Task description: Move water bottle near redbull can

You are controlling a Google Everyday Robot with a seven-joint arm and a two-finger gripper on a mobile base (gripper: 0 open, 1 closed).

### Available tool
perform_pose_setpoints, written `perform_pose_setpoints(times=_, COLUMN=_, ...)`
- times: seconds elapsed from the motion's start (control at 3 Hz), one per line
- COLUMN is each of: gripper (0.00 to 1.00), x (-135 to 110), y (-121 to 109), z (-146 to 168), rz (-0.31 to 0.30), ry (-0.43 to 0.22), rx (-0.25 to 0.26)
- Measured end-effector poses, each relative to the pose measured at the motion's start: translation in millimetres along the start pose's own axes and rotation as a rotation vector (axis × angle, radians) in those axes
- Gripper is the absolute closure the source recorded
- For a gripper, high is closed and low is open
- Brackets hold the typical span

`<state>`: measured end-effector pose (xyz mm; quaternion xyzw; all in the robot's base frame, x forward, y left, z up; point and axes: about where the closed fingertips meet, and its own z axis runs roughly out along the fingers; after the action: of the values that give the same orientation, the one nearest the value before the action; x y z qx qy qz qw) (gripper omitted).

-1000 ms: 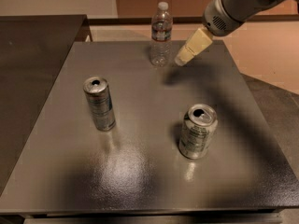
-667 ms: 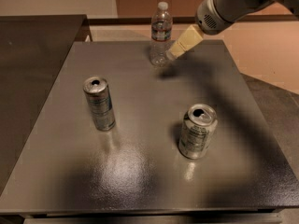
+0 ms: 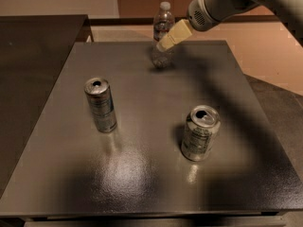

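The water bottle [image 3: 162, 38] stands upright at the far edge of the dark table [image 3: 142, 174], clear with a white cap. The redbull can [image 3: 100, 104], tall and slim, stands on the left of the table, well in front of the bottle. My gripper [image 3: 166, 40] comes in from the upper right, its cream fingers [image 3: 173, 34] overlapping the bottle's middle on its right side.
A wider silver can [image 3: 200, 132] stands right of centre, nearer the front. A second dark table [image 3: 33, 56] adjoins on the left. Beyond the table's far and right edges is tan floor [image 3: 265, 51].
The gripper has moved left toward the bottle and now overlaps its right side. The bottle and both cans have not moved.
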<state>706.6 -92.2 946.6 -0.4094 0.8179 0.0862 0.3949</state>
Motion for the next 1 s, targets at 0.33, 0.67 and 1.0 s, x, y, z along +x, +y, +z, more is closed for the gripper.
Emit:
perform_pose_setpoints(times=0.33, gripper=0.00, x=-14, y=-4, z=13, rz=0.001, ry=-0.022, rx=0.000)
perform_pose_setpoints(times=0.67, gripper=0.00, x=-25, y=-8, z=24, rz=0.016, ry=-0.037, rx=-0.006)
perform_pose_setpoints(times=1.0, gripper=0.18, x=-29, y=-12, z=32, rz=0.058, ry=-0.049, rx=-0.037)
